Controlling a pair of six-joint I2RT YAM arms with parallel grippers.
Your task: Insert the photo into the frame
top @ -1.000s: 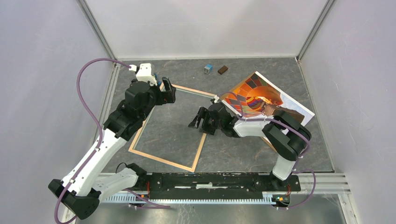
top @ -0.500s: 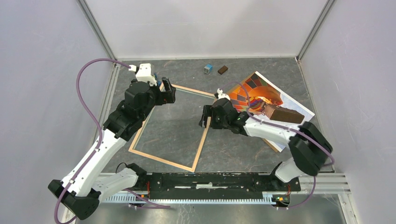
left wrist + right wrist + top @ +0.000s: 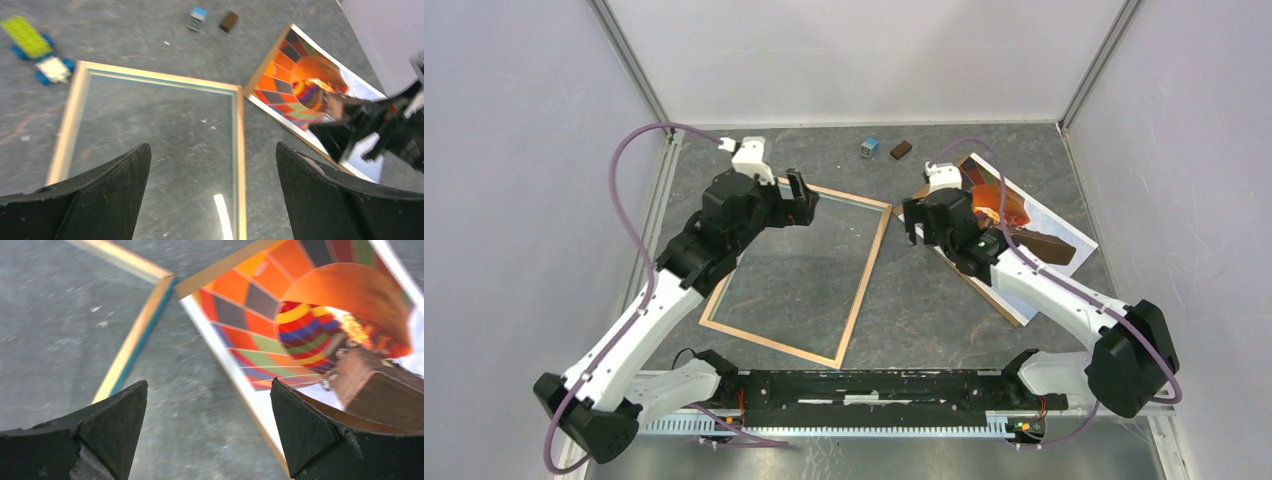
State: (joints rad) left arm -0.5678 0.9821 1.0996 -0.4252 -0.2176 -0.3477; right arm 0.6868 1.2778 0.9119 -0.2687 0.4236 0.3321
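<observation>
Both the left fingers and the right fingers hung spread and empty, while the photo lay flat on the desk at two o'clock of the frame, with nothing lying on it.

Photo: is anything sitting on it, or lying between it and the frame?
No. The brown shape on the photo, on its right half in the top view, is a printed basket, part of the picture. Between the photo and the frame only bare tabletop shows.
</observation>
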